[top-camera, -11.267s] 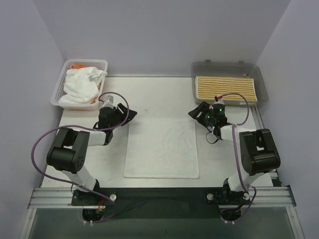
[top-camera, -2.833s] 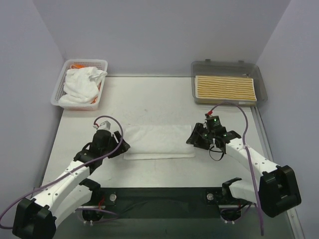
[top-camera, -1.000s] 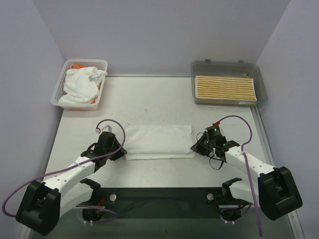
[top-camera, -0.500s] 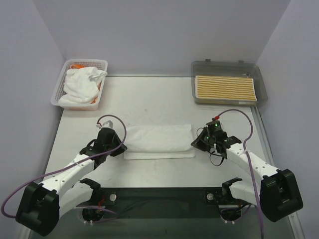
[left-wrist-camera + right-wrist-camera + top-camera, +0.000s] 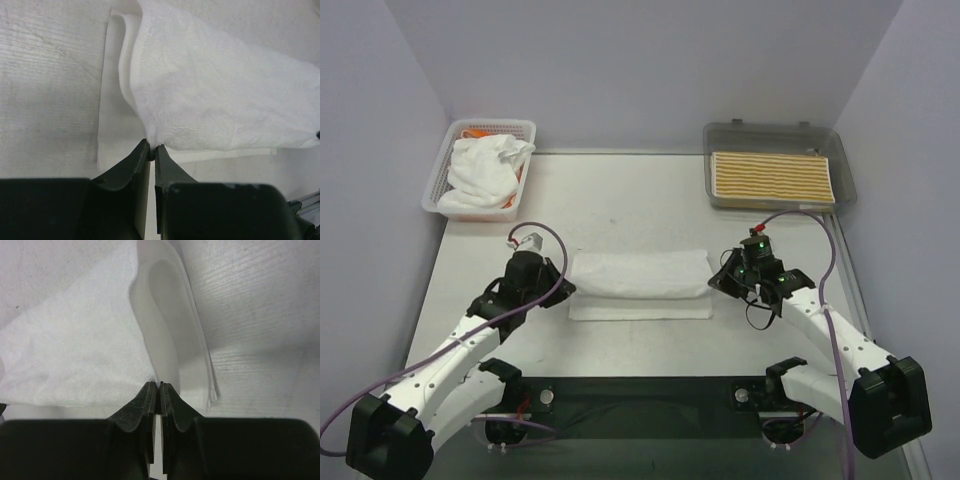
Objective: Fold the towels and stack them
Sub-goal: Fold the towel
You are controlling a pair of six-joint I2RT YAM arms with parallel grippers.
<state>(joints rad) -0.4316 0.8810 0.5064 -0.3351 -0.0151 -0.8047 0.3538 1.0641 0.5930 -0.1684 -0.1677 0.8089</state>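
Your striped towel (image 5: 772, 177) sits folded upper right; left end effector (image 5: 566, 287) and right end effector (image 5: 716, 283) clamp the white towel (image 5: 640, 272) mid-fold at centre; heaped towels (image 5: 485, 168) upper left await folding.

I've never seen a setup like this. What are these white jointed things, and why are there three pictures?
They are two robot arms bolted to a table. The wide picture looks down from above; each close-up comes from a camera on one wrist, with that arm's black jaws at the bottom. The left gripper and right gripper each pinch the upper layer of a folded white towel, one at each end. A basket holds crumpled towels; a tray holds a striped towel.
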